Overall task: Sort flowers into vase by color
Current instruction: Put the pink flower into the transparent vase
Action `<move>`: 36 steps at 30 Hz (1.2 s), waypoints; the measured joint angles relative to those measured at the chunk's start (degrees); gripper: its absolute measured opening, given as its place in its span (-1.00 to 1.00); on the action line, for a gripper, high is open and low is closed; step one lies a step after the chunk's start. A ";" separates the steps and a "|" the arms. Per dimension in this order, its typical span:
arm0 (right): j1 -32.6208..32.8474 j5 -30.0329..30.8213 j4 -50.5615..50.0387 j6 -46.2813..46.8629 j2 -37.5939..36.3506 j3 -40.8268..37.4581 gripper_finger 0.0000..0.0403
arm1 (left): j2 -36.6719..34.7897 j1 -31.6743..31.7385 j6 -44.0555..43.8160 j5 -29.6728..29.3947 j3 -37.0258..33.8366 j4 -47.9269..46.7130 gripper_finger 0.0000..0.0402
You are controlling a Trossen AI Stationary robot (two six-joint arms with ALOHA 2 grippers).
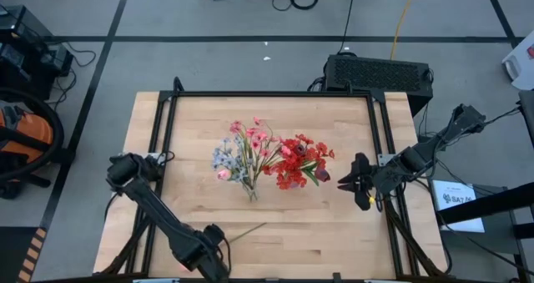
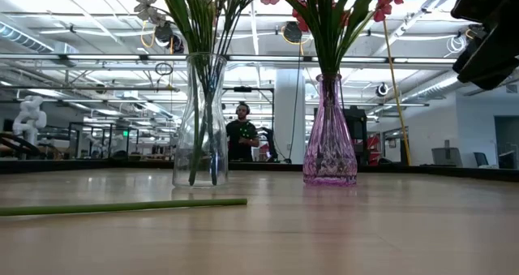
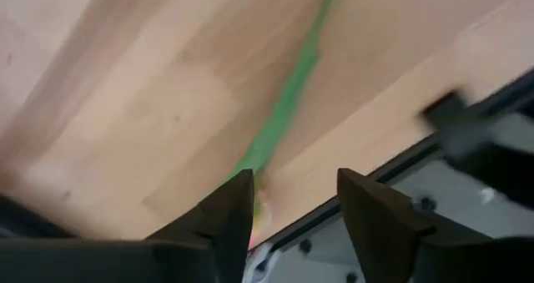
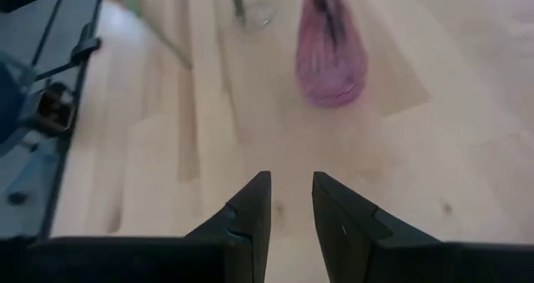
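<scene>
Your left fingers [image 3: 288, 204] stand parted with a clear gap, and the blurred green stem [image 3: 288, 99] runs up out of that gap; you cannot tell whether either finger touches it. In the high view the left gripper [image 1: 219, 248] sits at about 7 o'clock on the tabletop [image 1: 334, 224], right at the near edge, with the loose stem lying flat and reaching away from it toward 2 o'clock. In the low view that same stem lies along the wood in the foreground, apart from both vases.

Your right fingers [image 4: 290, 208] are open only a narrow gap and hold nothing. The right gripper [image 1: 360, 183] hangs at about 3 o'clock, just beside the red blooms, raised above the wood, with bare tabletop under it and the pink vase [image 4: 331, 53] farther ahead.

Near the middle of the tabletop you have two vases standing upright and a little apart. The clear glass vase [image 2: 200, 121] holds the pale white-blue flowers [image 1: 225, 159] and the pink flowers [image 1: 254, 138], its green stems showing through the glass. At its 3 o'clock the pink vase holds the red flowers [image 1: 302, 159].

Beyond the tabletop, in the low view, a person [image 2: 242, 137] in dark clothes stands far back in the room, seen between the two vases.
</scene>
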 joint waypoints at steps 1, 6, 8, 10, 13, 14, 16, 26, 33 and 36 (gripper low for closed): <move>0.00 -0.82 0.05 0.05 0.12 0.00 -0.59 | 0.45 -0.15 0.02 0.97 -0.26 -0.17 -0.08; 0.07 -5.21 2.47 0.12 1.23 0.02 -0.59 | 2.74 -1.36 4.68 2.34 -0.35 1.57 -0.05; 0.13 -5.82 4.26 0.73 2.07 0.02 -0.59 | 3.62 -1.78 6.32 2.40 -0.35 2.09 -0.05; 0.15 -6.22 6.46 1.52 3.17 0.02 -0.59 | 4.50 -2.28 7.52 2.50 -0.35 0.66 -0.04; 0.15 -6.38 11.04 1.65 5.40 0.02 -0.59 | 5.96 -3.04 9.53 2.69 -0.35 -1.24 -0.04; 0.15 -6.41 13.00 1.65 6.24 0.02 -0.59 | 6.47 -3.28 10.48 2.97 -0.35 -1.97 -0.04; 0.15 -6.52 17.45 1.28 8.19 0.02 -0.59 | 7.31 -3.86 12.66 3.20 -0.37 -2.34 -0.04; 5.66 -9.99 23.06 -5.57 28.38 12.22 -0.95 | 11.19 -5.96 18.10 3.02 -0.68 -2.45 -0.05; 7.78 -6.31 2.51 -1.66 45.15 32.81 -0.99 | 11.22 -6.50 22.40 1.10 -2.36 -0.66 -0.34; 7.82 -6.45 0.68 0.93 50.40 38.49 -0.99 | 11.30 -6.44 25.37 -0.23 -2.36 0.07 -0.65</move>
